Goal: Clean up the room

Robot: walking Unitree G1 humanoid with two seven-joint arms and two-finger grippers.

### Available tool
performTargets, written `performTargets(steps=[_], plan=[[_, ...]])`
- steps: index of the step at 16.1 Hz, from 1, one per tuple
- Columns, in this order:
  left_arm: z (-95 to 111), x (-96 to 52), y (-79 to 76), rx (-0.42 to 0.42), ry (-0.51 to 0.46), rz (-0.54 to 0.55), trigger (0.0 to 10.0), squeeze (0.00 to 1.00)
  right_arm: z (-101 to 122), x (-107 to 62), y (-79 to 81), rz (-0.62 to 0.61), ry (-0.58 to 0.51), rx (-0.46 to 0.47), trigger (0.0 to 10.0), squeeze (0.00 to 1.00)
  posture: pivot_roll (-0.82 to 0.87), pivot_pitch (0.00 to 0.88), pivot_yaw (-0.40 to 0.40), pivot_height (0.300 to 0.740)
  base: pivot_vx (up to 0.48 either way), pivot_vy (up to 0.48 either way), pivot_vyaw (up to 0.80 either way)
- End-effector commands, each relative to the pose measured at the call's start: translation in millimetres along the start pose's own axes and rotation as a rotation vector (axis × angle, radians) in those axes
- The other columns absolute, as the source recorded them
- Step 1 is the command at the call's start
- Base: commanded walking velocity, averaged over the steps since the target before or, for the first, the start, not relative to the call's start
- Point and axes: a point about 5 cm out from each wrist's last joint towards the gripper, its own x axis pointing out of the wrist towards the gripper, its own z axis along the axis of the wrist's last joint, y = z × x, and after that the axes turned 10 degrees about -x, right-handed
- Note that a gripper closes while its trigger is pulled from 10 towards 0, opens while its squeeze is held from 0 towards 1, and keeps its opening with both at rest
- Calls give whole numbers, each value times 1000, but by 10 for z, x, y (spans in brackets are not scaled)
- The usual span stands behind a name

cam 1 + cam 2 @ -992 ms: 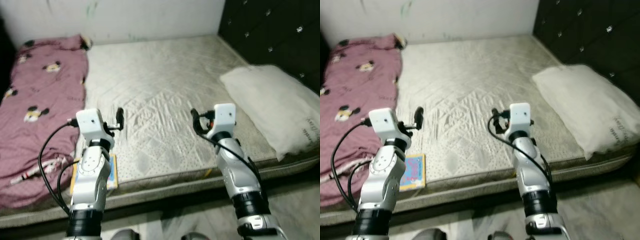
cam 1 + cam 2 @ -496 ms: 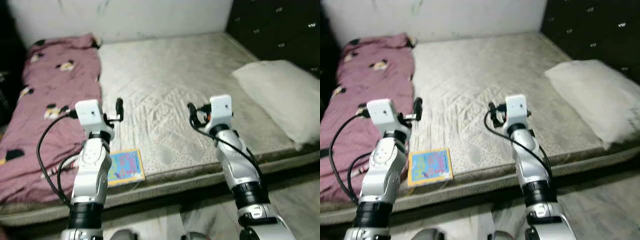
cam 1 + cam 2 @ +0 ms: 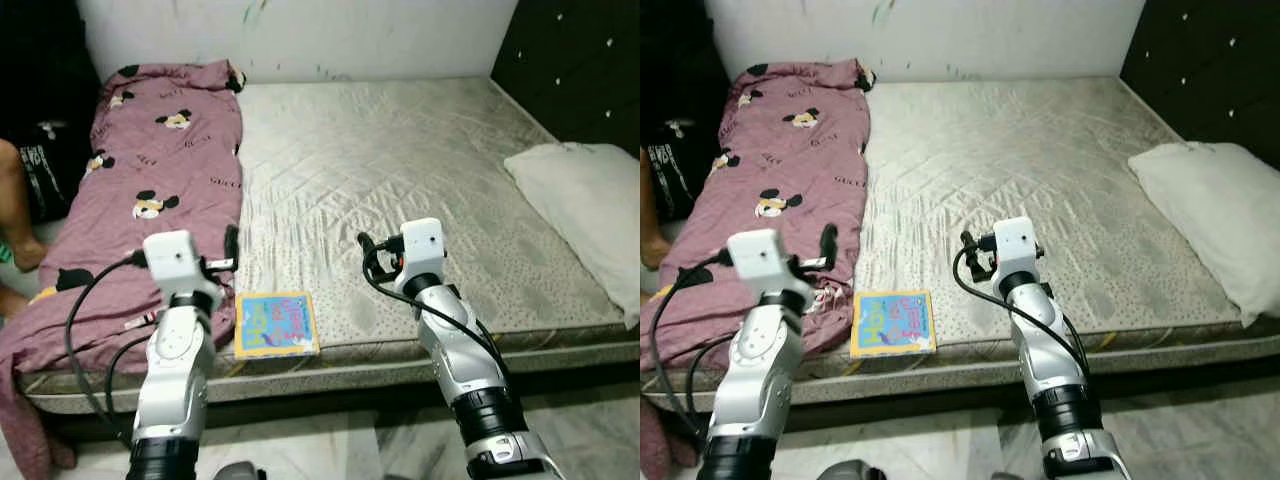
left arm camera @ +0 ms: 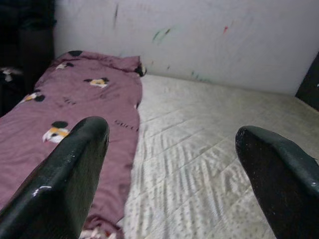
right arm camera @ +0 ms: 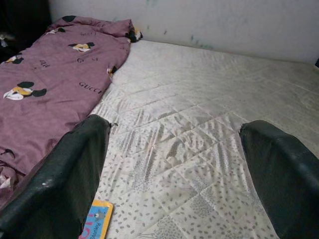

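A colourful picture book (image 3: 276, 324) lies flat near the mattress's front edge; its corner (image 5: 97, 219) peeks into the right wrist view. A mauve cartoon-mouse blanket (image 3: 150, 190) is rumpled along the left side of the bed. My left gripper (image 3: 232, 245) hovers over the blanket's edge, just behind and left of the book, open and holding nothing, with its fingers (image 4: 65, 184) wide apart. My right gripper (image 3: 367, 250) hangs above the bare mattress to the right of the book, open too, its fingers (image 5: 70, 174) spread.
The grey quilted mattress (image 3: 400, 160) fills the middle. A white pillow (image 3: 585, 210) lies at the right by a black tufted headboard (image 3: 570, 60). A person's leg (image 3: 15, 205) shows at the far left beside the bed. Pale floor (image 3: 330, 455) runs along the front.
The camera has swung left and pulled back, bringing the whole book, more blanket and the person's leg into view. Both arms keep the same raised pose with fingers apart.
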Motion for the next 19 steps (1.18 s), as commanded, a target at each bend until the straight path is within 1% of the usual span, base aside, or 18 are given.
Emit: performTargets(steps=[1, 3, 6, 11, 13, 14, 16, 19], plan=[[69, 44, -77, -10, -28, -18, 10000, 0, 102, 46, 4, 15, -31, -11, 10000, 0, -31, 0, -15, 740, 300, 0, 0], [75, 37, -86, -17, -32, -10, 10000, 0, 54, 57, 22, 25, -18, -19, 10000, 0, -26, 0, -14, 740, 304, 0, 0], [25, -24, -50, -3, -3, -22, 10000, 0, 67, 60, 74, 16, -21, -3, 10000, 0, -38, 0, 0, 740, 330, 0, 0], [23, 5, -89, -14, -4, -27, 10000, 0, 108, 99, 142, 44, -44, -19, 10000, 0, -44, 0, 0, 740, 268, 0, 0], [2, -9, -95, -19, 8, -17, 10000, 0, 130, 124, 144, 44, -51, -23, 10000, 0, -43, 0, 0, 740, 0, 0, 0], [-4, -16, -89, -22, 7, 6, 10000, 0, 126, 125, 137, 42, -50, -23, 10000, 0, -43, 0, 0, 740, 0, 0, 0], [-16, -15, -78, -21, 11, 19, 10000, 0, 96, 107, 127, 48, -44, -46, 10000, 0, -40, 0, -8, 740, 0, 0, 0], [-17, -1, -80, -36, 14, 18, 10000, 0, 53, 86, 127, 46, -32, -58, 10000, 0, -39, 0, -10, 740, 0, 0, 683]])
